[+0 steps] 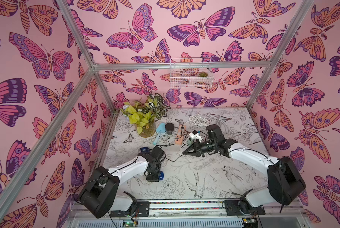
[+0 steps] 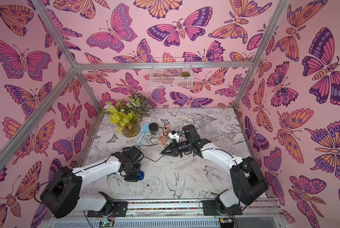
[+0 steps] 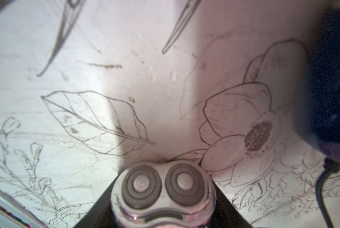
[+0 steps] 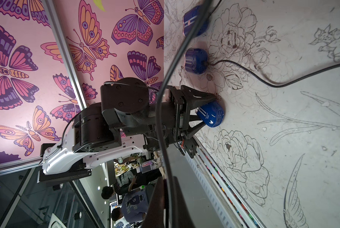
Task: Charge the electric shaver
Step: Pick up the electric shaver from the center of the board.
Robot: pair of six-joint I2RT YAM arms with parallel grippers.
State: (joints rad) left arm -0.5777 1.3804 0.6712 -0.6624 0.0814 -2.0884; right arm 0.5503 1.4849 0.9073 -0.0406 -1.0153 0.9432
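We're early: left end effector (image 4: pixel 210 110) straddles the shaver (image 3: pixel 163 189) (grip unclear), right end effector (image 1: pixel 185 152) pinches the cable (image 4: pixel 165 79); plugging remains.

In the right wrist view, a red bottle label (image 4: pixel 147 163) in the room behind bears white letters that look like "GentOn". The blue shaver (image 4: pixel 210 116) carries a white V-shaped mark and fine white print too small to read. Pale lettering on a bystander's shirt (image 4: pixel 134 203) is illegible.
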